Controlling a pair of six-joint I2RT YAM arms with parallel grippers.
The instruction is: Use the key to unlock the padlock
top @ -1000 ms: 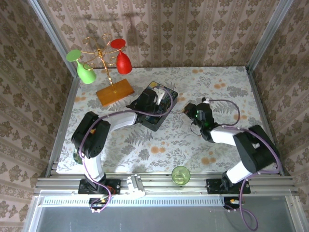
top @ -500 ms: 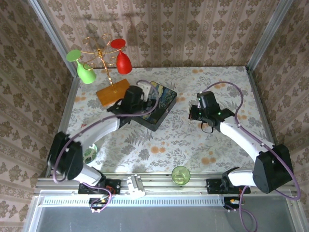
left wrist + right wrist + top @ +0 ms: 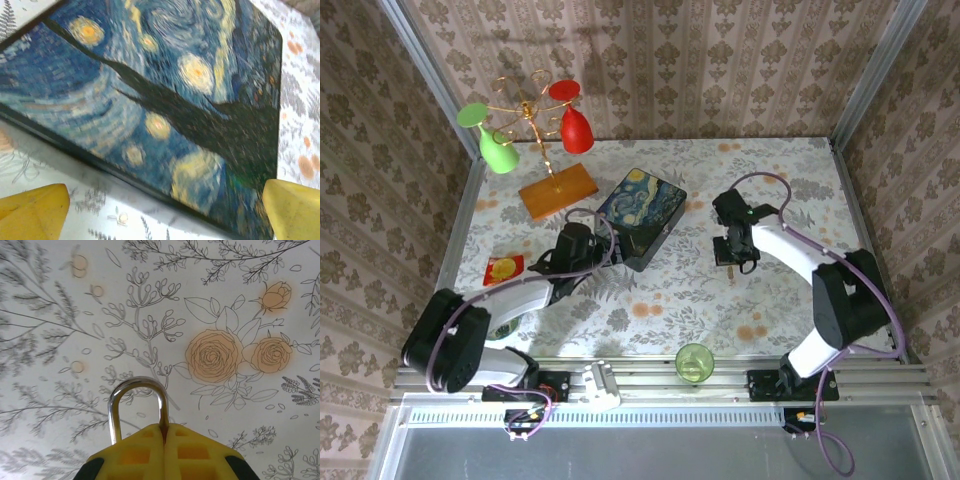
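Clamping tight, right jaws grip the padlock (image 3: 137, 382), silver shackle poking out over the floral surface (image 3: 225, 290). Left jaws gape wide just beside the starry box (image 3: 150, 100), well apart from the padlock.

Silver-shackled padlock (image 3: 137, 382), starry blue box (image 3: 165, 100), floral tablecloth (image 3: 225, 300).

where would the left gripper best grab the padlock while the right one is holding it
On the padlock, probably the silver shackle arch: it alone stands clear of the shut right gripper, whose yellow fingers cover the body. Come in from beyond those fingertips, one pad on each side of the loop's plane.
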